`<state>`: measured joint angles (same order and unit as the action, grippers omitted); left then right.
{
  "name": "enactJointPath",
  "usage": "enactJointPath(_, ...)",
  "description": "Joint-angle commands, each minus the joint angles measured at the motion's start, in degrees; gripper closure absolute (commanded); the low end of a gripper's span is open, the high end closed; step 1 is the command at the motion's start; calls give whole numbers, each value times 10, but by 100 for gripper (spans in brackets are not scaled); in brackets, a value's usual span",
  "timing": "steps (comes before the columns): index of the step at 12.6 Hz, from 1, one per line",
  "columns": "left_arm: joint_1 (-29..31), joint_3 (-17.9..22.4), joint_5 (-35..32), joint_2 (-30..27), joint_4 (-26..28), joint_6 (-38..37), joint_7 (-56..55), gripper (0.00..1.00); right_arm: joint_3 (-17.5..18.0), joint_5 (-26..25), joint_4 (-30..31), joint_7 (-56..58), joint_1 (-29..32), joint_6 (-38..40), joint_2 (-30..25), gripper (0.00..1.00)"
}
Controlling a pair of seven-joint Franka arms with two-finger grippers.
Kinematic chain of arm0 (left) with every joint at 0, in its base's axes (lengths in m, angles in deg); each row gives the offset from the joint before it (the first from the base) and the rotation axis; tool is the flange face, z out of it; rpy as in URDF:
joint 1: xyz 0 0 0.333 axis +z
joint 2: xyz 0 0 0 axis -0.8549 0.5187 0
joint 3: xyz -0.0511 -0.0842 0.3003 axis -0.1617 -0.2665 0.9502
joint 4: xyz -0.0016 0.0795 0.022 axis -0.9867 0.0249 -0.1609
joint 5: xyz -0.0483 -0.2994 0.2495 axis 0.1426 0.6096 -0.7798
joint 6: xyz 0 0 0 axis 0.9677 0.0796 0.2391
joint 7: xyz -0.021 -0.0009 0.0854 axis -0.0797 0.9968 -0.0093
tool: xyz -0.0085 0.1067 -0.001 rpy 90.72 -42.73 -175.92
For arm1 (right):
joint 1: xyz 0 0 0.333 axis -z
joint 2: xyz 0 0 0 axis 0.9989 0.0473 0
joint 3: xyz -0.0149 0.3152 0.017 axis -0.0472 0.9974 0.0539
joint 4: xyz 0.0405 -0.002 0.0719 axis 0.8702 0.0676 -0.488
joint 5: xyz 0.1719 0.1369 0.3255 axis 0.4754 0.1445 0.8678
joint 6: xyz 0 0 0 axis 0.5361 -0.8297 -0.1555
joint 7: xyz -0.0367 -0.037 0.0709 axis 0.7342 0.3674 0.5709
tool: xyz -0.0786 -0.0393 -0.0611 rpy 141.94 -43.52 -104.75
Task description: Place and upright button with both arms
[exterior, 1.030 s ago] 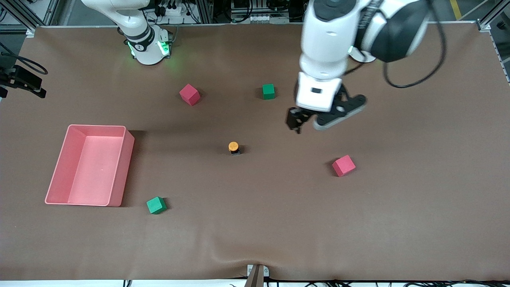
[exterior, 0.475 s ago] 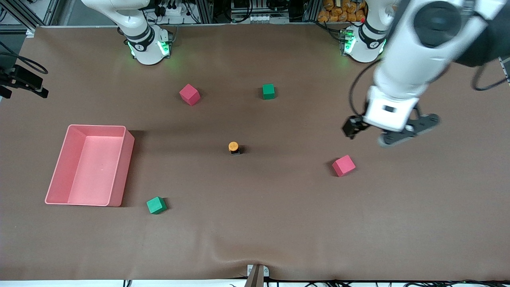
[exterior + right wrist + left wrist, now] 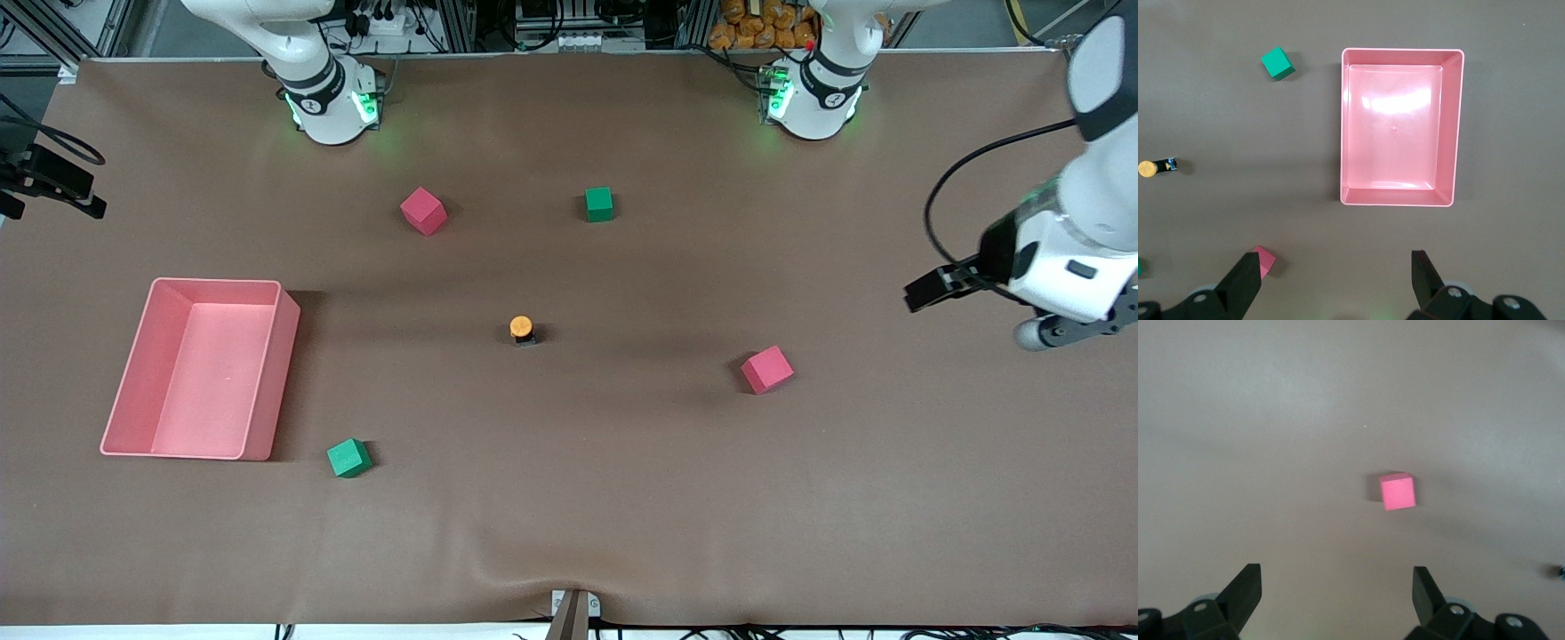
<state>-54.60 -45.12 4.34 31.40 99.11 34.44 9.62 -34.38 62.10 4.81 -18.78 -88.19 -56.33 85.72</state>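
Observation:
The button [image 3: 521, 329], with an orange round cap on a black body, stands cap-up near the middle of the brown table [image 3: 569, 516]. It also shows small in the right wrist view [image 3: 1155, 167]. My left gripper [image 3: 923, 294] hangs in the air over the left arm's end of the table, well away from the button. It is open and empty in the left wrist view [image 3: 1337, 577], with a red cube [image 3: 1398, 491] on the table below. My right gripper [image 3: 1335, 263] is open and empty, high over the table. It is at the far left edge of the front view; the right arm's base [image 3: 331, 100] shows there too.
A pink bin [image 3: 200, 369] stands toward the right arm's end and shows in the right wrist view [image 3: 1398, 127]. Red cubes [image 3: 767, 370] [image 3: 423, 211] and green cubes [image 3: 599, 204] [image 3: 348, 458] lie scattered around the button.
The left arm has swung from over the table's middle out to the left arm's end. The button and cubes have not moved.

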Motion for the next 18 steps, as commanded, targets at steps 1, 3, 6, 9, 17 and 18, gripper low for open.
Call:
enactJointPath(1, 34, -4, 8, -35, 28, -8, 85, 0, 0, 4, -11, 0, 5, 9, 3, 0)
enactJointPath(3, 59, -4, 5, -36, 26, -11, 160, 0, -1, 4, -11, 0, 1, 9, 4, 0)
enactJointPath(6, 67, 5, 2, -37, 22, -13, 200, 0, -1, 3, -11, 0, 1, 9, 4, 0)
enactJointPath(9, 72, 2, 2, -53, 24, -29, 200, 0, -1, 3, -11, 0, -1, 9, 3, 0)
enactJointPath(17, 67, -5, 2, -79, 22, -36, 197, 0, -2, 3, -11, 0, -2, 9, 4, 0)
enactJointPath(18, 66, -5, 2, -80, 22, -36, 205, 0, -2, 3, -11, 0, -2, 9, 4, 0)
